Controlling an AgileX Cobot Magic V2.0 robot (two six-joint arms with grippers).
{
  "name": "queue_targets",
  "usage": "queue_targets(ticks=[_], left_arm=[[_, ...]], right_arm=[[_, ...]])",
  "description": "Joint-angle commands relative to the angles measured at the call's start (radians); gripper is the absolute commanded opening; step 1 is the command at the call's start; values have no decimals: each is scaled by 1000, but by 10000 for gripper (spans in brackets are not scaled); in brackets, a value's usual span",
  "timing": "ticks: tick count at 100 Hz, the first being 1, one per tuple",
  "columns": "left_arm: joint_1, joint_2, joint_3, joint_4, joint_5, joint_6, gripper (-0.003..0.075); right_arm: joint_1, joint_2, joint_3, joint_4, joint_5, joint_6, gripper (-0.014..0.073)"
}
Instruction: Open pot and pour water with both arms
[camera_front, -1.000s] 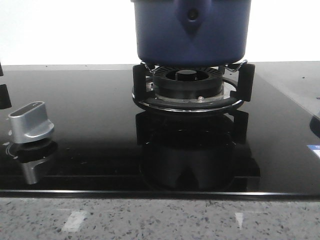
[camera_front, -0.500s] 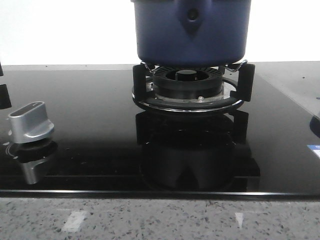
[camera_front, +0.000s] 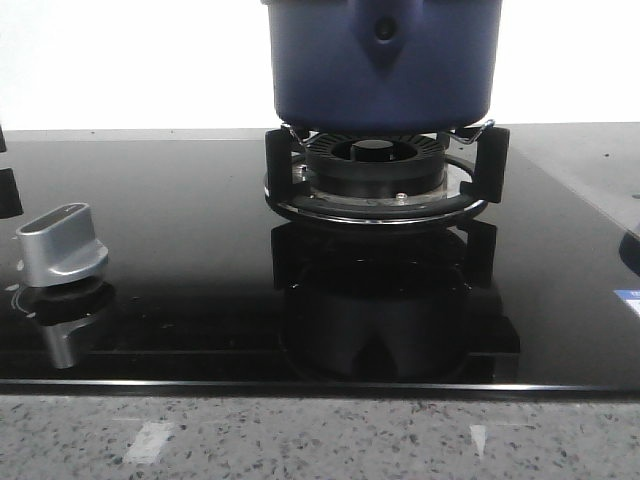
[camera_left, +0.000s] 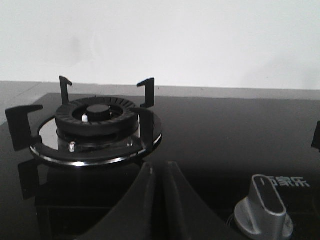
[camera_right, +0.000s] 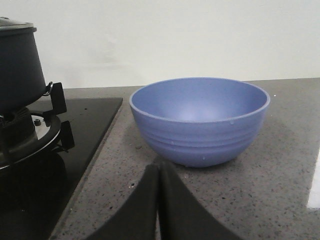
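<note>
- A large round dark-blue pot (camera_front: 383, 62) with slightly tapered walls sits on the black pronged burner stand (camera_front: 385, 178) at the far middle of the glossy black glass cooktop (camera_front: 180, 250), its triangular handle mount and round rivet facing the front camera.
- In the right wrist view the pot (camera_right: 17, 65) shows a lid rim across its top.
- A silver control knob (camera_front: 62, 244) stands near the cooktop's left edge, well apart from the pot.
- The left tool (camera_left: 157, 200), fingers pressed together and holding nothing, hangs over the cooktop before a second, bare burner (camera_left: 95, 125).
- The right tool (camera_right: 159, 205), likewise pressed together and empty, points at a round blue bowl (camera_right: 200, 120) resting on the speckled grey stone tabletop (camera_right: 280, 165) beside the cooktop.
</note>
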Motion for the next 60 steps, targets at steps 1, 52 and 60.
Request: queue_targets(ticks=[1, 52, 60], left_arm=[[-11, -26, 31, 0, -115, -2, -20], [-11, -26, 31, -509, -164, -4, -20], [-11, -26, 26, -669, -186, -4, -20]], right_arm=[[1, -22, 26, -11, -83, -3, -47], [1, -22, 26, 233, -134, -3, -47], [1, -22, 26, 381, -145, -3, -47]])
